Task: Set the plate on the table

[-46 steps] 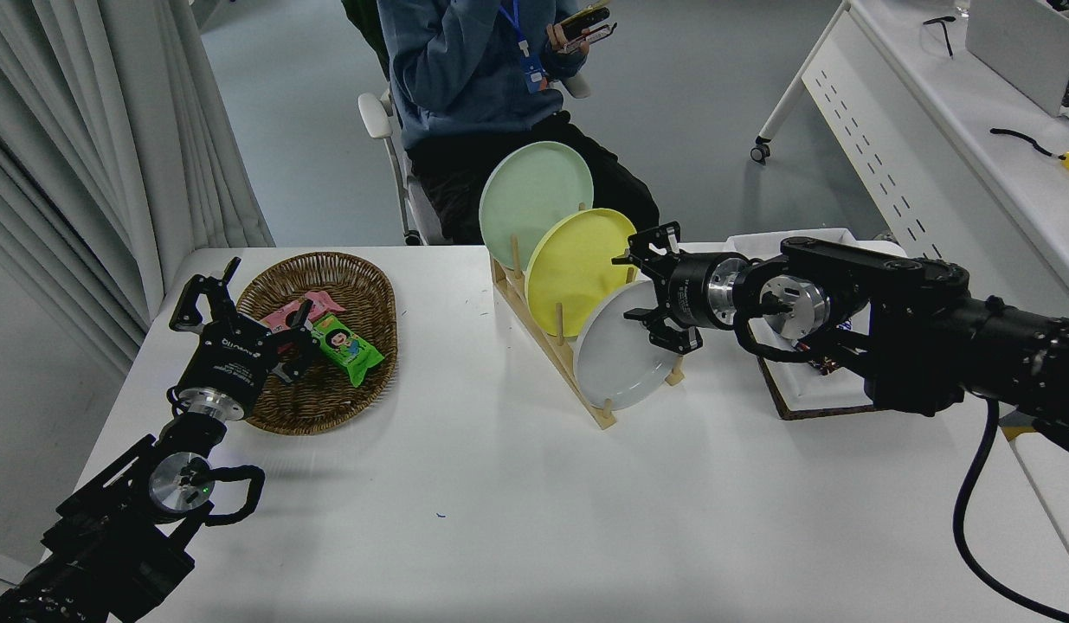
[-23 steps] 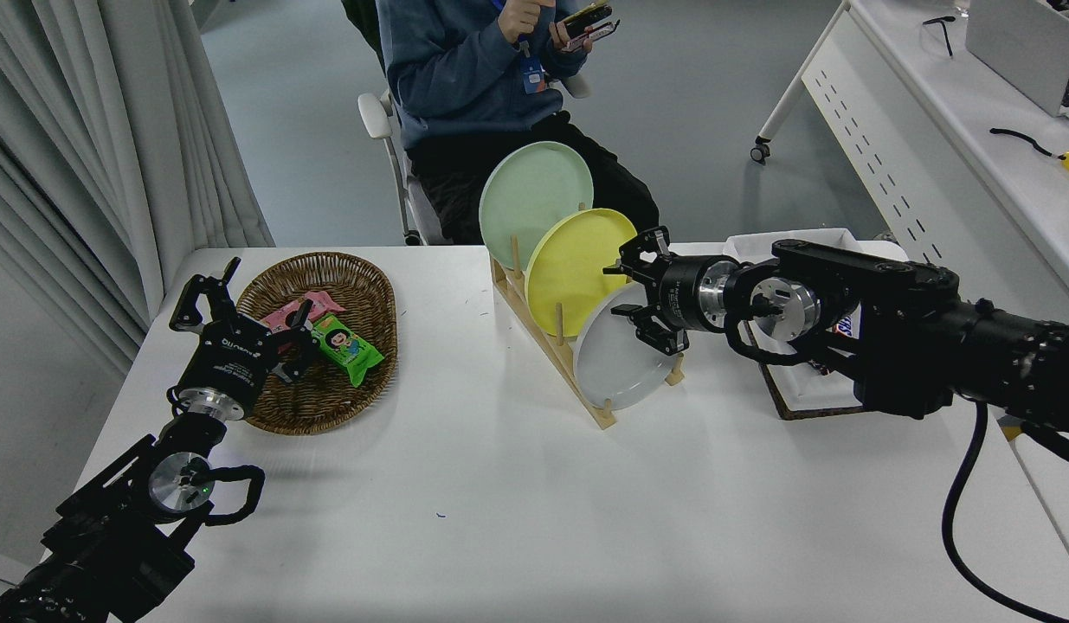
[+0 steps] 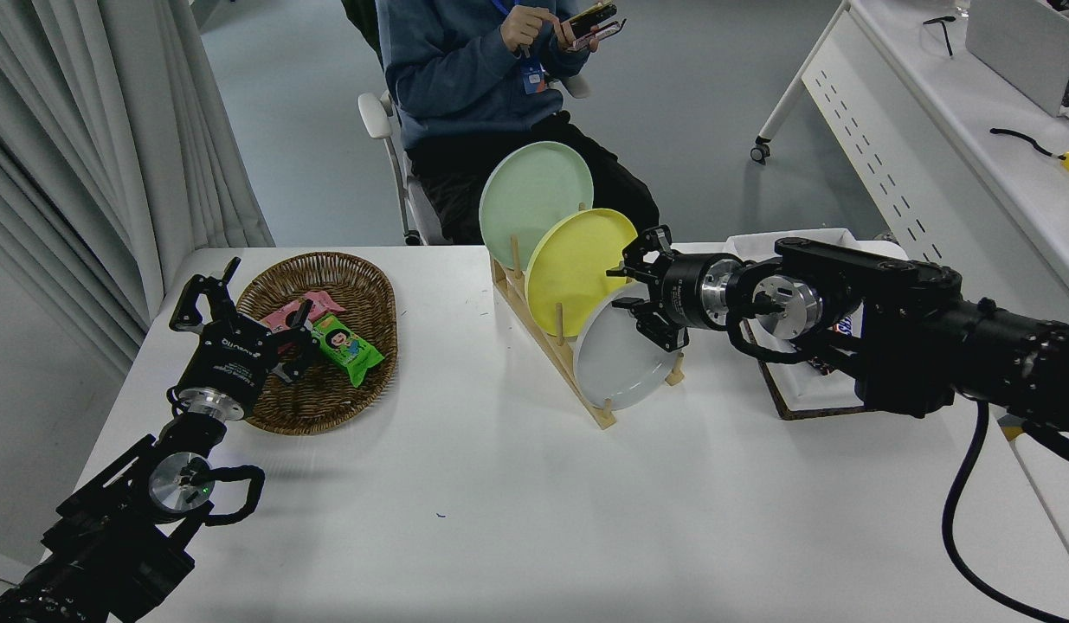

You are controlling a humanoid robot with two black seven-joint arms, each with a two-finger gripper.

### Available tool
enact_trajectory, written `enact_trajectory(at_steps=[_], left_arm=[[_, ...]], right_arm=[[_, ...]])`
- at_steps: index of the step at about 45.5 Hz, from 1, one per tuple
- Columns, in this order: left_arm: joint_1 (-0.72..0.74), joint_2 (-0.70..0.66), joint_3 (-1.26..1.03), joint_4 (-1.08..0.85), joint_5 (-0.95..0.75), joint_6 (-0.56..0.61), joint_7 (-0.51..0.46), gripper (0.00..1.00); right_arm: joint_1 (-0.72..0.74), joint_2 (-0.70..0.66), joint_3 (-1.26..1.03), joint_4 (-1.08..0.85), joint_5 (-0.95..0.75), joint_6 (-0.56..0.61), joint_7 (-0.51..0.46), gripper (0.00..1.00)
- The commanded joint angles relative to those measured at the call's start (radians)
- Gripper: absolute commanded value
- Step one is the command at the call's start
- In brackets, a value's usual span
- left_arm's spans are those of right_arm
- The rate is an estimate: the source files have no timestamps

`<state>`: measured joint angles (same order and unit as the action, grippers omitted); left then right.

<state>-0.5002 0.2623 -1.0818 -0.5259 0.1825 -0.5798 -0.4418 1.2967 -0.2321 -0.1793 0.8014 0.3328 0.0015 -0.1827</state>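
Light-grey plate [image 3: 616,363] upright in rack [image 3: 551,350]; labels unreadable.

Far side of the scene there's a person [image 3: 482,78] in a blue top sitting on a white chair [image 3: 380,121], poking at a phone [image 3: 590,22]. On the left sits an oval wicker basket [image 3: 326,337] with 2 snack packs in it, a pink one [image 3: 305,310] and a green one [image 3: 348,346]. Middle has a wooden rack [image 3: 551,346] holding a pale green plate [image 3: 534,190] at the far end, with a yellow plate [image 3: 577,264] just in front of it. White desk [image 3: 932,112] off to the far right.
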Motion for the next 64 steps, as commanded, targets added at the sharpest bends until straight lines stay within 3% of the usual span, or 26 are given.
enact_trajectory(at_steps=[1,64], left_arm=[[0.0,0.0,0.0,0.001,0.0,0.0,0.0,1.0],[0.0,0.0,0.0,0.0,0.0,0.0,0.0,1.0]], right_arm=[[0.0,-0.013,0.023,0.002,0.0,0.0,-0.052,0.26],[0.0,-0.007,0.063,-0.013,-0.001,-0.043,-0.078,0.17]])
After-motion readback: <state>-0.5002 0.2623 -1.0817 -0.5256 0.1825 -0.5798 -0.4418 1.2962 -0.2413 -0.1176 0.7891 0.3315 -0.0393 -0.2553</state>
